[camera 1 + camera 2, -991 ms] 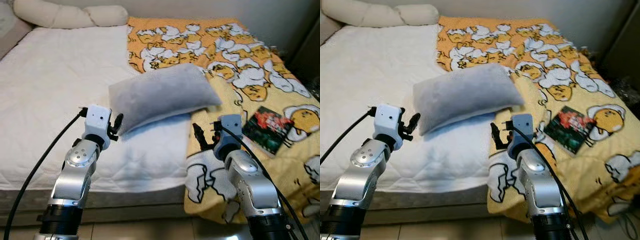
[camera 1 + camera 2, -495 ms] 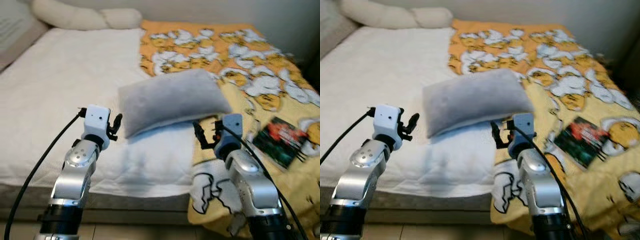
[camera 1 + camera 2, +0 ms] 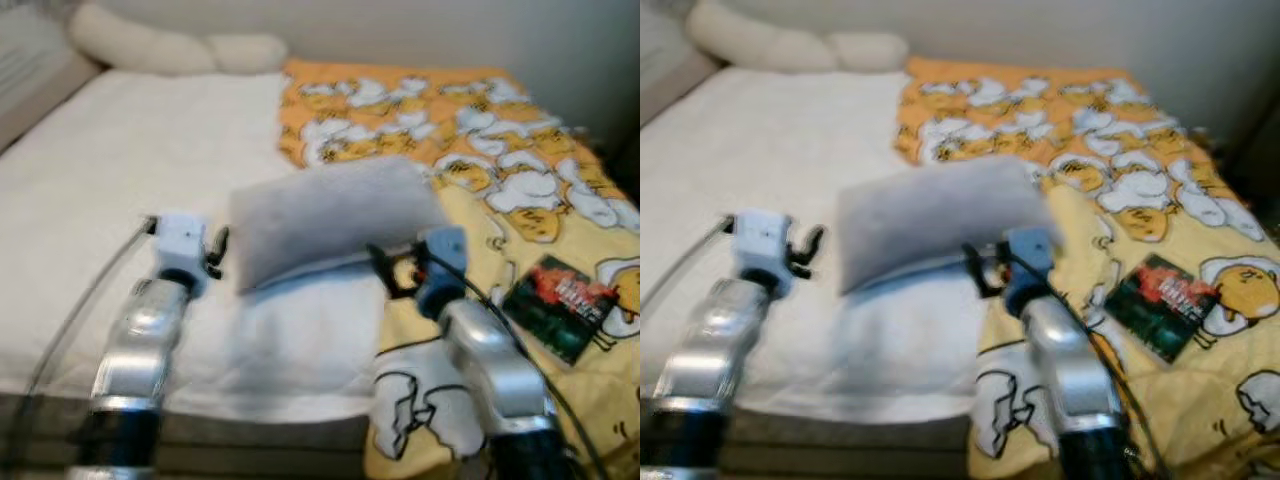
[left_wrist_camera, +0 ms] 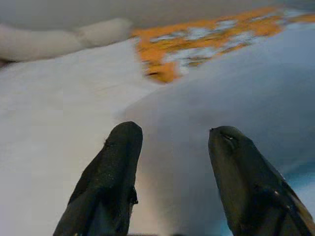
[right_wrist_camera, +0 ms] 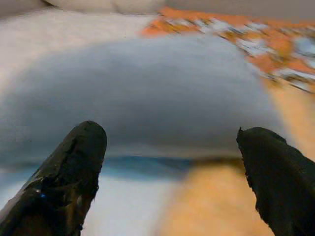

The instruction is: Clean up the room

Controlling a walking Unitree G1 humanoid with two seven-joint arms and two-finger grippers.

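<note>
Both arms reach over the near edge of the bed (image 3: 120,200). The left gripper (image 4: 172,162) is partly open and the right gripper (image 5: 172,162) wide open — neither holds anything. Just ahead lies the grey pillow (image 3: 335,215), across the border of white mattress and yellow cartoon blanket (image 3: 500,160). A book (image 3: 562,305) lies on the blanket to the right — white pillows (image 3: 170,48) at the far end.
</note>
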